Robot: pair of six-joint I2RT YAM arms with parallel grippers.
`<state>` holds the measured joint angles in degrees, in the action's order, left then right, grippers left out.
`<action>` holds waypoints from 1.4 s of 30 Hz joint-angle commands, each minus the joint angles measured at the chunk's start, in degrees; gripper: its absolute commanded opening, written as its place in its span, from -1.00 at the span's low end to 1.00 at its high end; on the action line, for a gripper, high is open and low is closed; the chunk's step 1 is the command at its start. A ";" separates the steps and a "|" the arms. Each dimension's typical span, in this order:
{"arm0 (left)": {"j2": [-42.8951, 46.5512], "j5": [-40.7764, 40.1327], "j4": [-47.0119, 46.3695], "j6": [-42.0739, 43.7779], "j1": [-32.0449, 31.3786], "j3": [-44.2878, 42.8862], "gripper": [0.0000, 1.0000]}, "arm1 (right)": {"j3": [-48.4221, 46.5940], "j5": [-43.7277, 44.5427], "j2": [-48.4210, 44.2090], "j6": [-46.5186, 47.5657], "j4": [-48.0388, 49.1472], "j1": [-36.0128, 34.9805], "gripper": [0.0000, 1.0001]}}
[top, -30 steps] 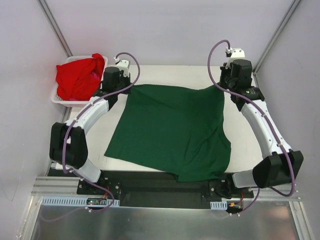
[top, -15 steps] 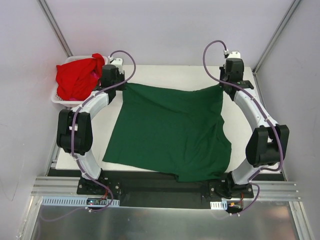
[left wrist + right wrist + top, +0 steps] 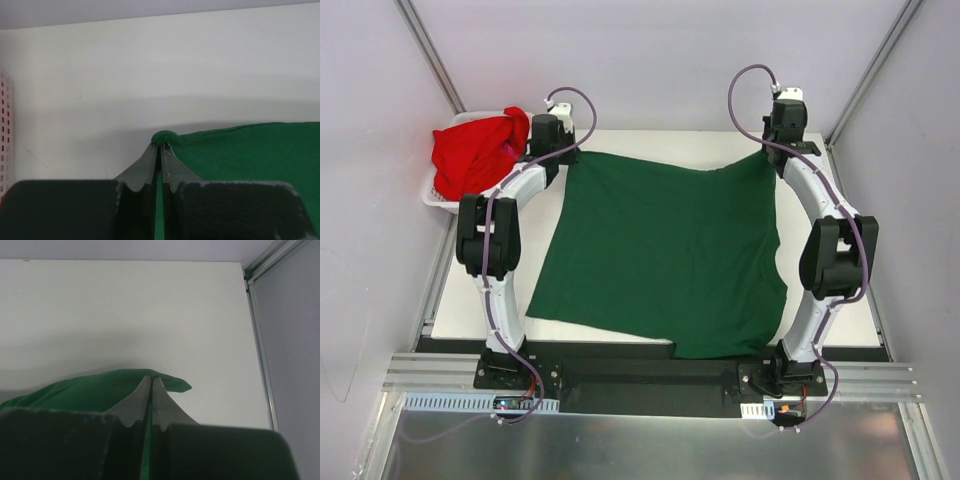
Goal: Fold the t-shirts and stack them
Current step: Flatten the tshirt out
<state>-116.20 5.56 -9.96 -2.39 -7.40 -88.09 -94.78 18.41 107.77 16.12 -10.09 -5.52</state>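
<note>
Cloth first: one dark green t-shirt [image 3: 665, 255] lies spread almost flat across the middle of the white desk [image 3: 670, 142]. A few soft creases run down its right half, and its near hem reaches over the desk's front edge between the two arm bases. Both far corners are pinched.

The left pincer [image 3: 566, 160] is clamped on the far left corner. In the left wrist view its two thin fingers [image 3: 150, 165] meet with a small bead of green cloth bulging at their tips, and the rest of the shirt stretches away to the right over the desk. The right pincer [image 3: 772, 152] is likewise closed on the far right corner. Its wrist view shows the fingers [image 3: 141, 395] pressed together, with a green fold poking out just past them.

One heap of bright red cloth [image 3: 470, 155] sits bunched in the single white slotted basket [image 3: 438, 197] at the desk's far left corner, just beside the left pincer and apart from the green shirt. Whether that heap is one shirt or several cannot be told.

Two arms in all reach from the near edge, one along each side of the green shirt.
</note>
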 commanded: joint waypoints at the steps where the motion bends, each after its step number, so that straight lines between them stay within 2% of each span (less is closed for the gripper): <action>1: -2.88 0.85 -0.50 0.55 1.51 -5.50 -1.00 | -6.37 0.83 3.76 1.90 3.58 0.68 -0.98; 13: -10.00 -0.02 0.99 1.87 2.83 -12.36 -1.00 | -13.85 2.06 13.25 2.60 1.91 1.12 -0.98; 14: -10.44 -0.29 0.90 1.87 2.83 -12.89 -0.93 | -14.29 2.24 13.61 2.69 1.83 1.04 -0.91; 15: -11.49 -0.55 0.99 3.08 2.83 -13.33 -0.62 | -14.55 2.07 13.96 2.78 1.30 1.38 -0.58; 16: -12.11 -1.51 0.99 3.27 2.83 -13.68 0.06 | -14.73 2.06 14.40 2.78 1.12 1.39 -0.43; 17: -12.55 -1.95 1.25 3.27 2.83 -14.38 0.20 | -14.90 1.98 14.49 2.78 0.86 1.39 -0.29; 18: -13.08 -2.57 1.25 3.19 2.83 -14.56 0.27 | -14.82 2.50 14.40 2.78 0.77 1.39 -0.06; 19: -13.08 -3.18 1.25 3.01 2.92 -14.47 0.48 | -14.64 2.59 14.23 2.78 0.86 1.39 0.04; 21: -12.04 -4.42 1.08 2.66 2.83 -13.78 0.51 | -13.94 3.38 13.26 2.69 0.86 1.39 0.28; 23: -10.81 -4.77 0.90 2.66 2.83 -12.64 0.54 | -13.50 3.64 11.60 2.69 0.77 1.48 0.39; 29: -1.94 -3.11 0.73 -0.50 2.74 -7.46 0.56 | -9.55 1.10 3.70 -0.90 -0.72 1.39 0.43; 32: 4.39 1.02 0.73 -3.84 2.57 -2.80 0.61 | -4.64 -2.76 -2.63 -5.37 -2.91 1.39 0.47; 37: 15.29 7.00 0.55 -8.33 0.11 7.90 0.57 | 6.07 -13.56 -14.05 -12.33 -6.17 1.12 0.47; 42: 24.52 7.36 -0.94 -11.31 -5.69 20.47 0.43 | 12.95 -22.28 -19.87 -15.94 -11.96 -0.45 0.26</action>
<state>-97.14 9.56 -9.30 -9.69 -8.69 -76.38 -86.21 5.13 91.13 5.13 -16.36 -4.54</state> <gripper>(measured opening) 0.729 0.651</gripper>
